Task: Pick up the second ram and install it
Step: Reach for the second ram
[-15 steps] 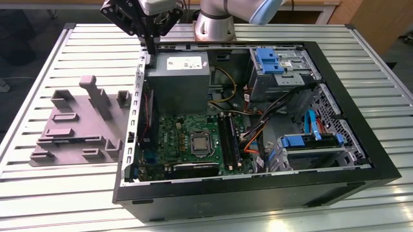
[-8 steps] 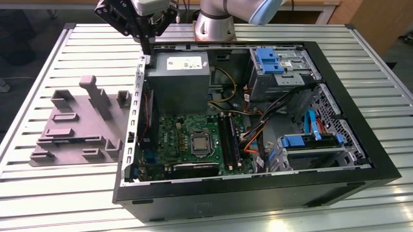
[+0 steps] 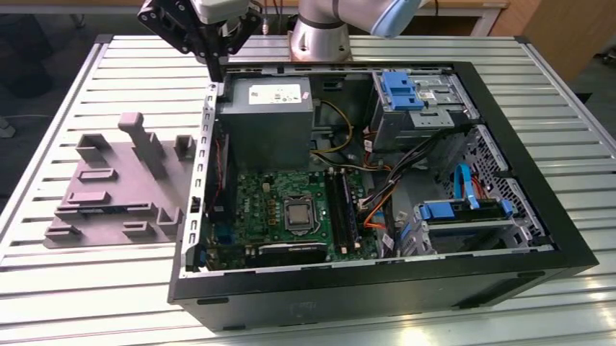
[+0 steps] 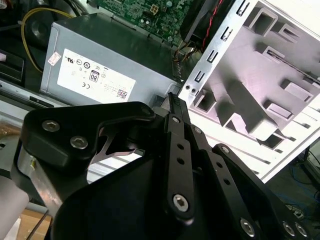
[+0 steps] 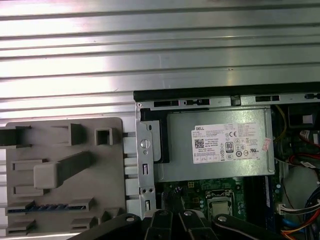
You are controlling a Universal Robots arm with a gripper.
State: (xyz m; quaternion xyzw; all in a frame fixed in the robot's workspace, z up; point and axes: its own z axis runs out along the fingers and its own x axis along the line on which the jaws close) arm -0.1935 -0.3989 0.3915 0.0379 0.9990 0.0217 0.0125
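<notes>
The gripper (image 3: 215, 75) hangs over the far corner of the case (image 3: 385, 292), on the exterior view's left, just above the wall beside the power supply (image 3: 265, 119). Its jaws are closed on nothing. The ram (image 5: 47, 206) lies on edge in a slot of the tray (image 3: 115, 155), well apart from the gripper. The tray sits on the tabletop (image 3: 86, 288) near its edge on the exterior view's left, just beside the case.

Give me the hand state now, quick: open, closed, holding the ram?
Hand: closed, nothing seen in its grip. A ram stick lies in the grey tray.
</notes>
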